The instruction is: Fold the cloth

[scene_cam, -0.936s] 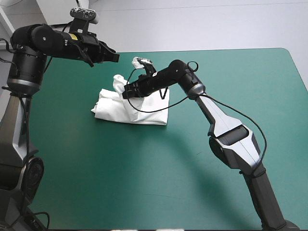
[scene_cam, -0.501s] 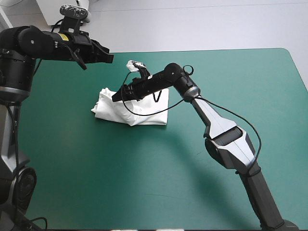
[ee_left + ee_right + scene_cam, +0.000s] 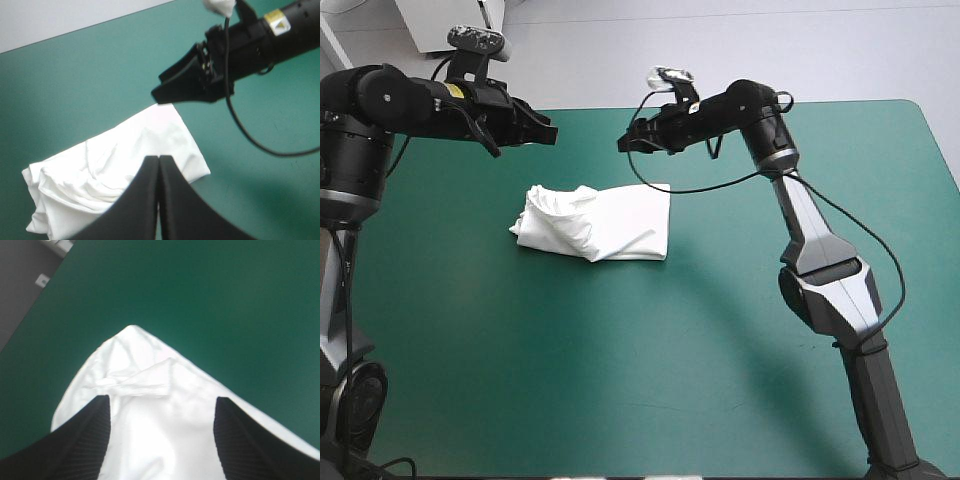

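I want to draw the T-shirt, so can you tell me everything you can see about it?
The T-shirt is white, soft-looking cloth folded into a bundle. Its left end is bunched and wrinkly; its right end is flatter, with square corners. It lies on the teal-green table, left of the middle. Only the table touches it: the left pincer, shut, and the right pincer, open, hang clear of it.

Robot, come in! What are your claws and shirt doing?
Left claw shut, empty. Right claw open, clear of T-shirt. T-shirt folded, untouched. Nothing in the way.
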{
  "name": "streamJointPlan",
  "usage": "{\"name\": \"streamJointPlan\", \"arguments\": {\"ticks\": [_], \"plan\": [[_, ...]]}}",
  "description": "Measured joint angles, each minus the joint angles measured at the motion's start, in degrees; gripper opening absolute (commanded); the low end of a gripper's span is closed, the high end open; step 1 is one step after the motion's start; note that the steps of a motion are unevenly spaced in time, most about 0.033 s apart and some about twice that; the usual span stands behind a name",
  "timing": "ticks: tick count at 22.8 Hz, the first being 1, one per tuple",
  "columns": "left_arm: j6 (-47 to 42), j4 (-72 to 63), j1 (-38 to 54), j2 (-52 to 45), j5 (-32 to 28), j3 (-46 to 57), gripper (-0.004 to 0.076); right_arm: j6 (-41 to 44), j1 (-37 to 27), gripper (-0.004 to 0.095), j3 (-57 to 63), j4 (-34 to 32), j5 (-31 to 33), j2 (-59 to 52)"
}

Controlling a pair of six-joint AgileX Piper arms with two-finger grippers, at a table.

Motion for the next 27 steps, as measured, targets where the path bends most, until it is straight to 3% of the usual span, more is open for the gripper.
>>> {"name": "streamJointPlan", "arguments": {"ticks": [4, 8, 12, 16, 20, 27], "plan": [[1.0, 0.9, 0.0, -0.1, 0.0, 3.3, -0.0009, 2.2, -4.1, 0.0579, 1.4, -5.1, 0.0, -3.1], [2.2, 1.2, 0.0, -0.2, 0.0, 3.5, -0.0009, 2.4, -4.8, 0.0579, 14.0, -9.7, 0.0, -7.2], [2.6, 1.3, 0.0, -0.3, 0.0, 3.5, -0.0009, 0.2, -4.5, 0.0579, 30.6, -10.3, 0.0, -11.0], [3.0, 0.0, 0.0, -0.3, 0.0, 3.5, -0.0008, -2.0, -4.3, 0.0579, 39.6, -10.1, -0.1, -14.6], [4.0, -1.8, 0.0, -0.4, 0.0, 3.5, -0.0007, -4.0, -4.1, 0.0579, 41.5, -8.6, -0.4, -15.4], [5.5, -2.7, 0.0, -0.4, 0.0, 3.5, 0.0137, -6.3, -3.1, 0.0580, 41.6, -5.5, -0.8, -14.6]]}}
